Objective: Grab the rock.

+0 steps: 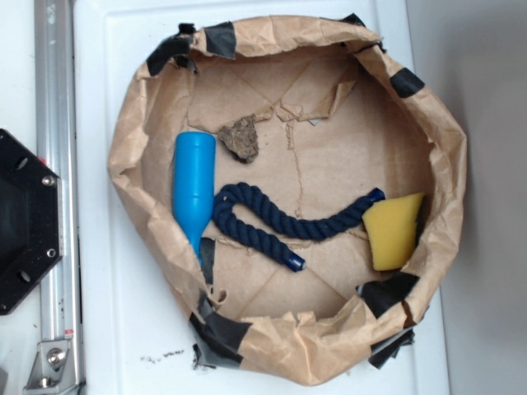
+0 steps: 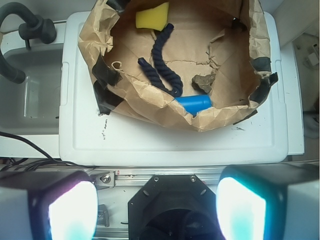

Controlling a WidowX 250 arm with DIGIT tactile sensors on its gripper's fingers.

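The rock (image 1: 240, 138) lay on the brown paper floor of the paper basin (image 1: 445, 164), in the upper left of the exterior frame, just beside the base of the blue bottle (image 1: 193, 191). Below it curved the dark blue rope (image 1: 280, 222), with the yellow sponge (image 1: 392, 230) at the right. In the wrist view the fingers (image 2: 72, 210) stood spread wide apart and empty at the bottom edge, well apart from the rock (image 2: 203, 82), over the white surface (image 2: 165, 140).
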